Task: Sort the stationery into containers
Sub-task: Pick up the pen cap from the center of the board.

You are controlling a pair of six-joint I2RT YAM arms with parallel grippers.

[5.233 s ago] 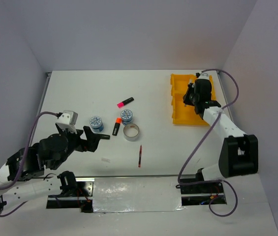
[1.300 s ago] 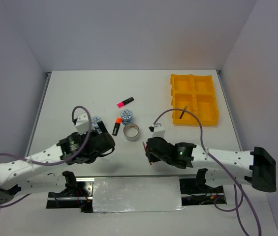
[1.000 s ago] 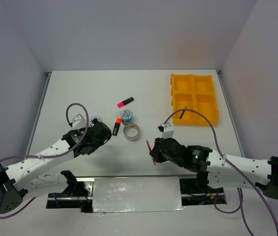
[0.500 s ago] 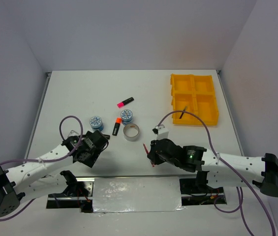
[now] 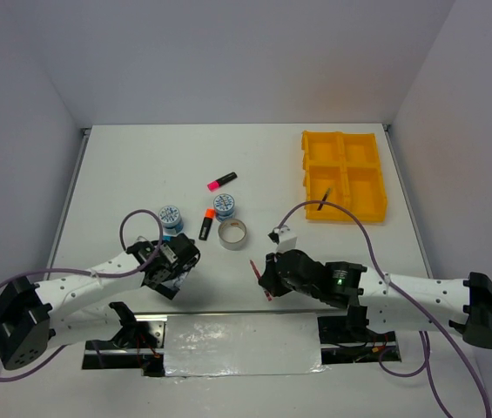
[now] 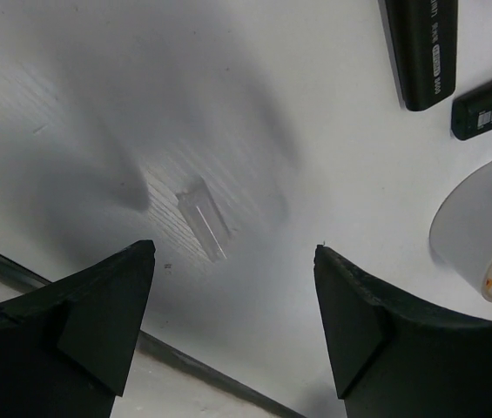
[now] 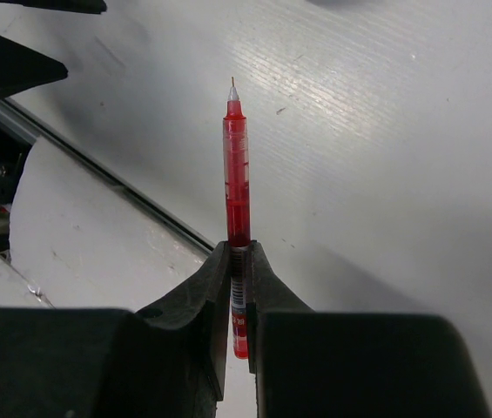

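My right gripper [image 7: 238,254] is shut on a thin red pen [image 7: 236,157], tip pointing away, held above the table near its front edge; in the top view the gripper [image 5: 265,277] is right of centre. My left gripper [image 6: 232,254] is open and empty over a small clear scrap [image 6: 204,218], and lies front left in the top view [image 5: 174,263]. Two black highlighter bodies [image 6: 420,52] and the silver tape ring [image 6: 481,235] lie beyond it. The pink highlighter [image 5: 222,181], orange highlighter [image 5: 205,225] and two blue-white lidded tubs [image 5: 170,216] lie mid-table. The yellow tray [image 5: 343,139] holds a dark pen [image 5: 324,198].
The table's front edge with its metal strip [image 5: 228,312] runs just below both grippers. Grey walls enclose the table on the left, back and right. Cables loop over both arms.
My left arm has drawn back from the tubs toward the front edge. My right gripper has come over from the yellow tray and picked up the red pen.
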